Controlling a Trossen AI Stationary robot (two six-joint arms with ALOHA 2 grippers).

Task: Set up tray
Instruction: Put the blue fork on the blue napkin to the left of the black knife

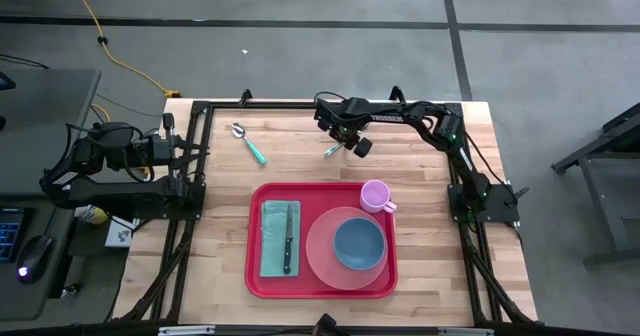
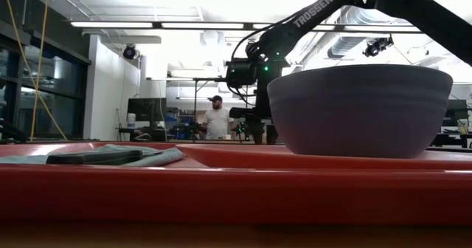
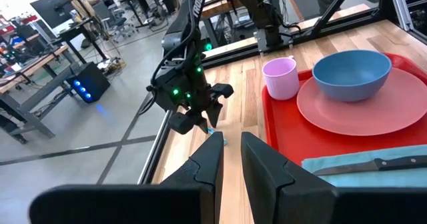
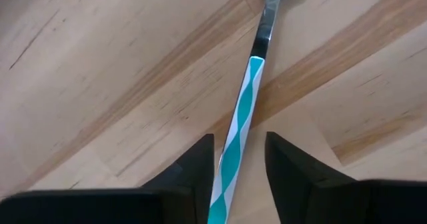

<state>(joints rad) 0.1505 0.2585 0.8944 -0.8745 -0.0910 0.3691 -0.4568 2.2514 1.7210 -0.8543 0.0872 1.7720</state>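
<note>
A: Right gripper (image 4: 237,164), close in — what's between the fingers?

B: Handle of a utensil (image 4: 239,127), teal-and-white spiral, metal neck beyond it, head cut off by the frame edge. It lies flat on the wooden table (image 4: 100,71). Both fingers flank the handle, a small gap on each side; partly closed, no grip that I can see.

A: And beyond that gripper?

B: From above, the tray (image 1: 322,196) sits toward the table's front from it, not touching. Large, red, rectangular, rounded corners, raised rim. Inside: a teal napkin (image 1: 272,244) with a dark-handled knife (image 1: 289,238) laid on it, then a round pink plate (image 1: 325,261) carrying a blue bowl (image 1: 358,244). A pink cup (image 1: 376,195) stands in the tray corner nearest the gripper.

A: Anything else on the table?

B: A teal-handled spoon (image 1: 247,141), off to the gripper's side, toward the left arm.

A: Left gripper (image 3: 230,161)?

B: Parked above the table's left side. Fingers nearly together, narrow slot, empty.

A: Farther out?

B: A person (image 2: 217,120) stands in the room behind.
</note>
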